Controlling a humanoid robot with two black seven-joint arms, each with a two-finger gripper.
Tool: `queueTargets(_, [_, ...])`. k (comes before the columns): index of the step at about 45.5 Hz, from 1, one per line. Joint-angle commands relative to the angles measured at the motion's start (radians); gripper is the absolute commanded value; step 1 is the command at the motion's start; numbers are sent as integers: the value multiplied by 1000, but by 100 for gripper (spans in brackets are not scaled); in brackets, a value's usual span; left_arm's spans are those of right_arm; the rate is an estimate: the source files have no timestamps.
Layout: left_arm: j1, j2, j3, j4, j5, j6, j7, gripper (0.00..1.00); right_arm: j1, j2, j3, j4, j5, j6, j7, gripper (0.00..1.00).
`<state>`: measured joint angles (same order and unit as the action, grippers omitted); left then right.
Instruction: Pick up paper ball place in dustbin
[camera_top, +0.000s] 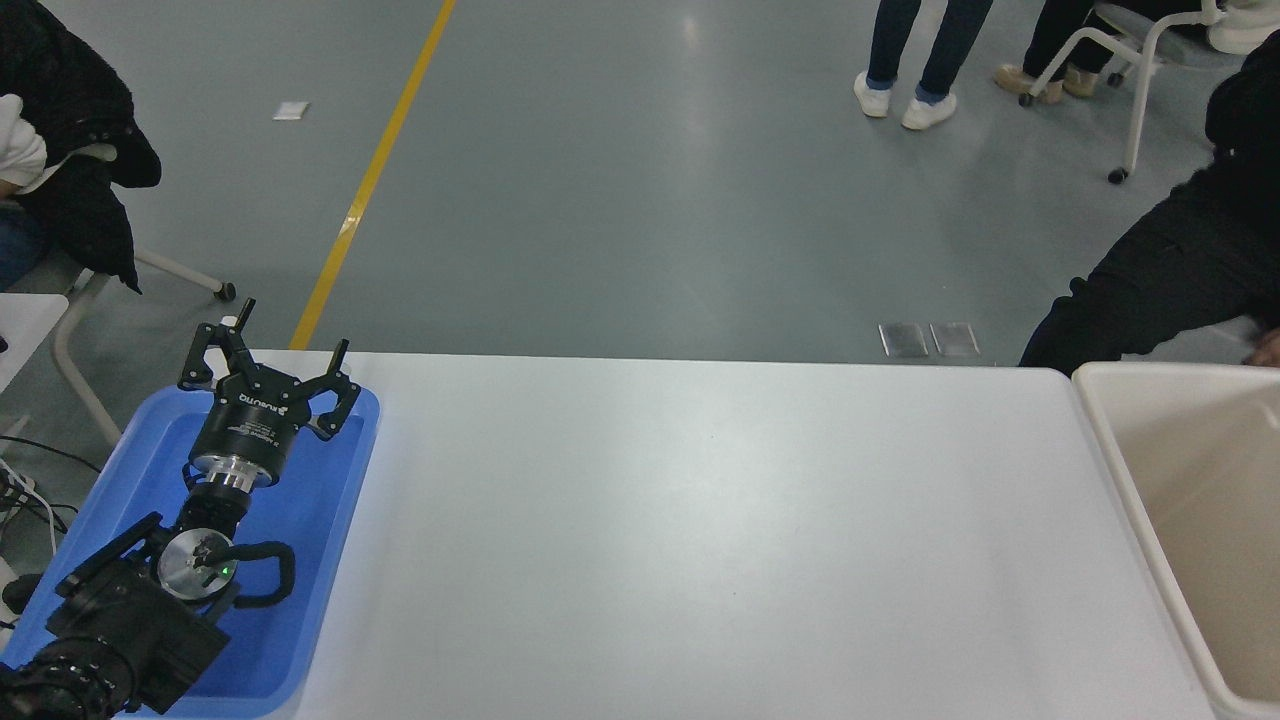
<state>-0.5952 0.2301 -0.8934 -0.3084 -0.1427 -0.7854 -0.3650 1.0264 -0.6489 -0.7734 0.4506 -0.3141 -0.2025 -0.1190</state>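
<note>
Over at the lower left, the left gripper (268, 362) hangs with jaws spread above the blue tray (330, 520); far to their right across the worktop (700, 540) stands the dustbin (1120, 470), a seated person (1160, 270) behind it.

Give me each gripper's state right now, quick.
Left gripper: open, empty, parked over the blue tray.
Right gripper: not in view.

Plastic, metal and a smooth table top, as I see them from my station.
I see the dustbin (1150, 480) in smooth cream plastic, the blue tray (345, 520) in glossy plastic, the white table (700, 540) smooth with a soft sheen, and the left gripper (275, 365) in matt black above a bright metal collar.
</note>
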Motion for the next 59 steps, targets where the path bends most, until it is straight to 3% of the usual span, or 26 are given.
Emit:
queueTargets(1, [0,0,-1,0,0,0,0,100,-273,100,194,-191,12,-46,5,0])
queueTargets(23, [0,0,1,0,0,0,0,100,-405,239,315,-317,13,-41,5,1])
queueTargets(24, [0,0,1,-1,0,0,0,100,-402,239,315,-317,13,-43,5,13])
queueTargets(25, [0,0,1,0,0,0,0,100,-401,239,315,-317,13,-44,5,39])
queueTargets(27, [0,0,1,0,0,0,0,100,-397,239,315,-317,12,-46,5,61])
queueTargets(33, [0,0,-1,0,0,0,0,100,-394,235,315,-317,13,-48,5,98])
queueTargets(51, [0,0,-1,0,0,0,0,100,-348,206,367,-302,15,-32,4,100])
queueTargets(59, [0,0,-1,0,-2,0,0,100,-316,204,607,-293,15,-37,7,100])
